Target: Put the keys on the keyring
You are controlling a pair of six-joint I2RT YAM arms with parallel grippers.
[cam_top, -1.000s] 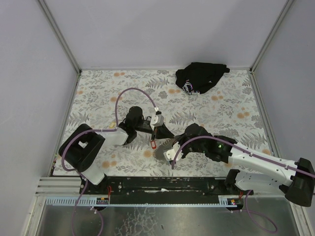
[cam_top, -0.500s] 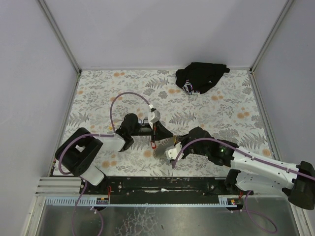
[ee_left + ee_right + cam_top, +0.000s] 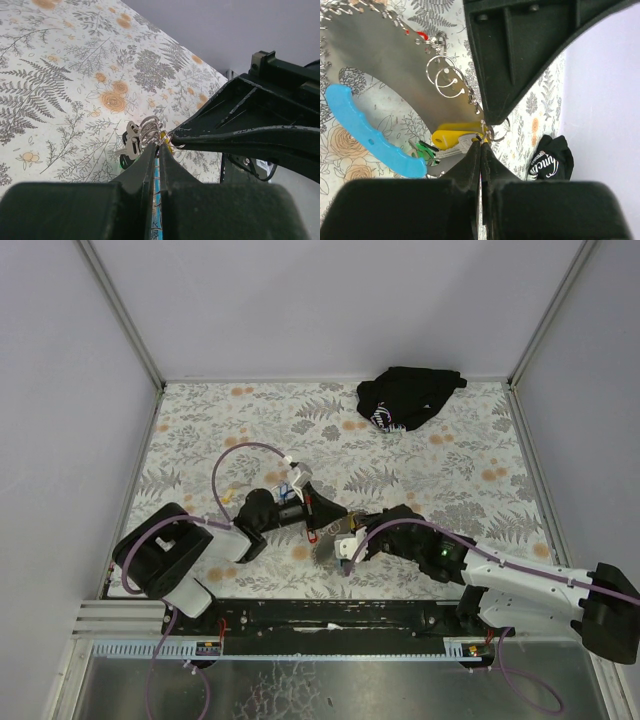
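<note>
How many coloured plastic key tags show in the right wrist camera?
3: a yellow plastic tag at centre, a green plastic tag just lower left of it, and a red plastic sliver near the top. Others may be hidden.

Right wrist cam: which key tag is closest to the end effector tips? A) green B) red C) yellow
C: the yellow tag lies just left of the right end effector's shut tips; the green tag sits farther left.
</note>
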